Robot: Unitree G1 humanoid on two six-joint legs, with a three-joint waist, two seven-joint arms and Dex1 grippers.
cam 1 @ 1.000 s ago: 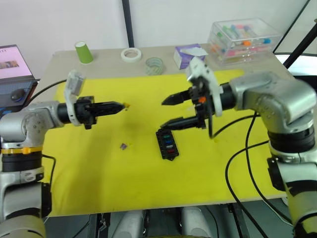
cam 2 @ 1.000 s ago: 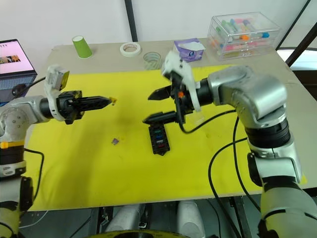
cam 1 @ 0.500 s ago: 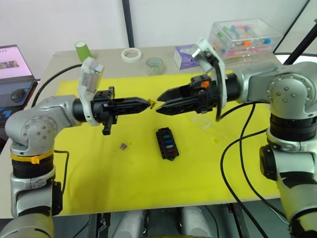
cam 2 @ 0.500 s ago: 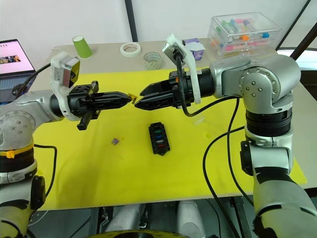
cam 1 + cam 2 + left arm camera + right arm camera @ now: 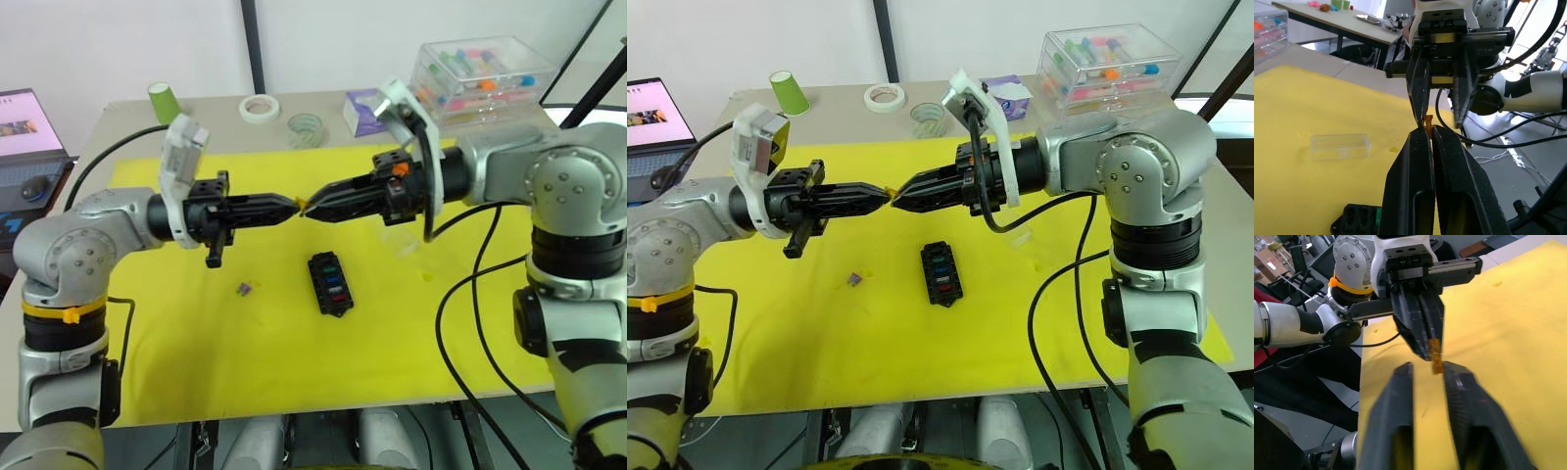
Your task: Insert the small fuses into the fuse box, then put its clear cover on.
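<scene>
A: Why are the two hands meeting in mid-air above the surface?

B: It looks like a handover. The left hand (image 5: 284, 204) is pinching an amber fuse (image 5: 1436, 356) at its very tips, fingers pressed together on it. The right hand (image 5: 312, 208) is pointing straight at it, tip to tip, with its fingers slightly spread and the fuse sitting between them, not yet clamped as far as I can judge.

A: And why pass it across?

B: Probably to get a better hold for pushing it into a slot. The fuse box (image 5: 330, 284) is lying below the right hand and a little toward the robot, with blue, green and red fuses already sitting in it.

A: Anything left lying loose?

B: A small greyish fuse (image 5: 244, 289) is resting below the left hand. The clear cover (image 5: 1340, 146) is lying below the right hand's wrist, apart from the box.

A: The surroundings?

B: A yellow mat (image 5: 245, 372) is covering the surface; behind both hands a green cup (image 5: 165, 102), a tape roll (image 5: 260, 108), a tissue box (image 5: 370, 106) and a clear storage box (image 5: 482, 76) are standing, with a laptop (image 5: 27, 137) off beyond the left arm.
</scene>
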